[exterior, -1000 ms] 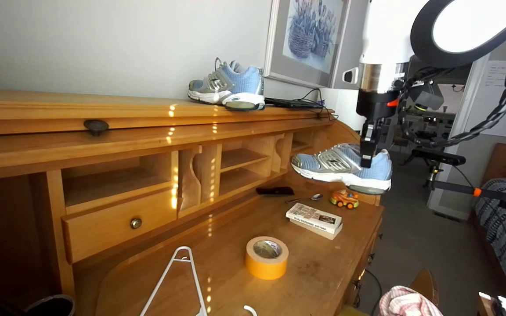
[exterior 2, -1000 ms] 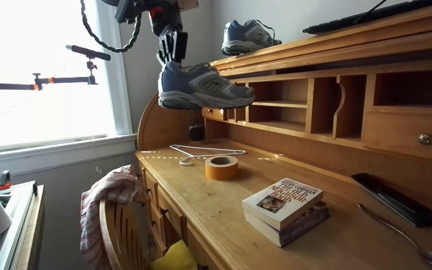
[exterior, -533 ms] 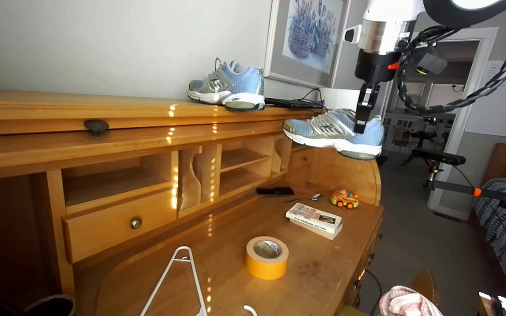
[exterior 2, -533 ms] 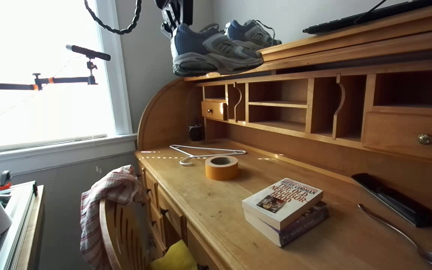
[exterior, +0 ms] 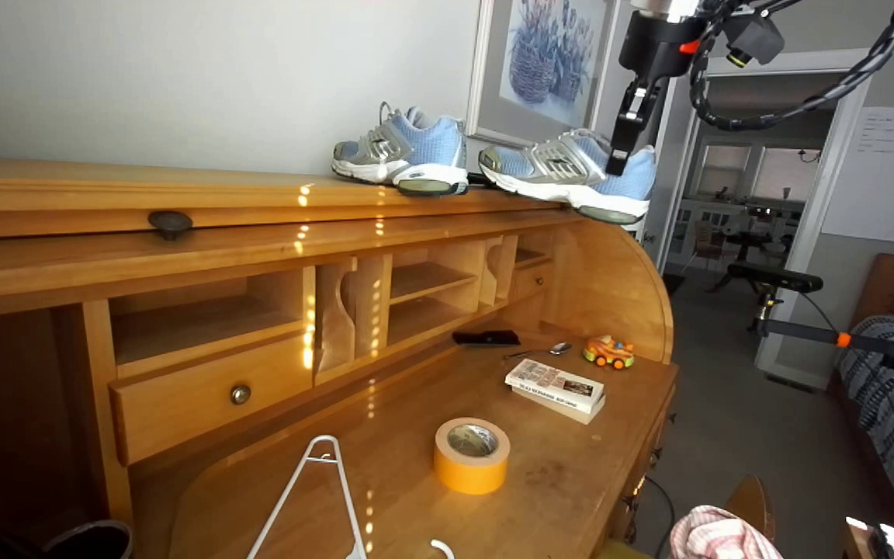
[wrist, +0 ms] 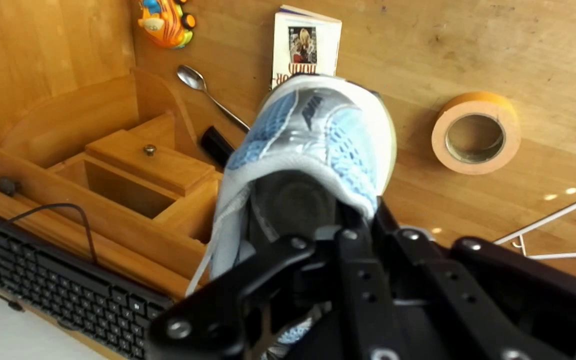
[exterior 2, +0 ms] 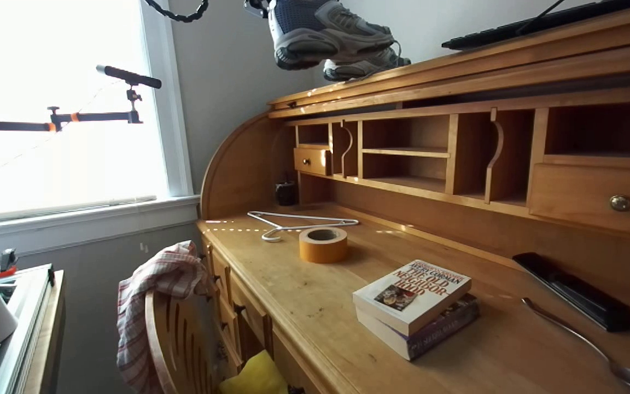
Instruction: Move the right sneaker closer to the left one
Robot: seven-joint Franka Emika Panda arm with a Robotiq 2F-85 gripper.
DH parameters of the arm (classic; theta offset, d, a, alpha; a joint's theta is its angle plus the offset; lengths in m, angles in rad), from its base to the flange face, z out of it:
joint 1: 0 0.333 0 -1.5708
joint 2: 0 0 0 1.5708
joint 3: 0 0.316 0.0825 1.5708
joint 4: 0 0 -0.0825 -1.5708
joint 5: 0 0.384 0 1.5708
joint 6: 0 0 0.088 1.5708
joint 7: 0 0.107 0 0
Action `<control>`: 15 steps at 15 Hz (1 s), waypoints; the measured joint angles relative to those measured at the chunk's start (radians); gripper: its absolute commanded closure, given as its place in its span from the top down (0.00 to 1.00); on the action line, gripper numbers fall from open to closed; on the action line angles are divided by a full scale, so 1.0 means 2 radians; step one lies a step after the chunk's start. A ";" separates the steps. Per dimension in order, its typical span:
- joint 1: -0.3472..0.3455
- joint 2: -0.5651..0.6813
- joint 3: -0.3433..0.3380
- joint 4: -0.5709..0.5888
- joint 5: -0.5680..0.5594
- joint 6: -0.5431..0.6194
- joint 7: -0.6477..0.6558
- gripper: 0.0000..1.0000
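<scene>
We have the right sneaker (exterior: 567,172) in the air, the tool (exterior: 619,159) clamped on its collar near the heel. In an exterior view it hangs to the right of the left sneaker (exterior: 408,155), apart from it; that one rests on top of the desk (exterior: 400,419). Below, the tape roll (exterior: 472,472) sits nearer and left of the stacked books (exterior: 556,388).

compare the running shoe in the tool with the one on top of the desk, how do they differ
The held running shoe hangs in the air; the resting running shoe sits on top of the roll-top desk. The tool pinches the held running shoe's collar; nothing grips the resting running shoe. Both have blue mesh, grey overlays and pale soles.
</scene>
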 measured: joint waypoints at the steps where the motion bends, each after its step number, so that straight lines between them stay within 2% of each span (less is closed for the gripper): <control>1: 0.000 0.001 0.000 0.008 0.000 0.000 -0.003 0.02; 3: 0.000 0.005 -0.002 0.025 0.000 0.000 -0.009 0.02; 4: 0.000 0.008 -0.003 0.033 0.001 0.000 -0.011 0.09; 14: 0.000 0.012 -0.004 0.034 0.001 0.000 -0.011 0.09; 15: 0.000 0.012 -0.004 0.034 0.001 0.000 -0.011 0.02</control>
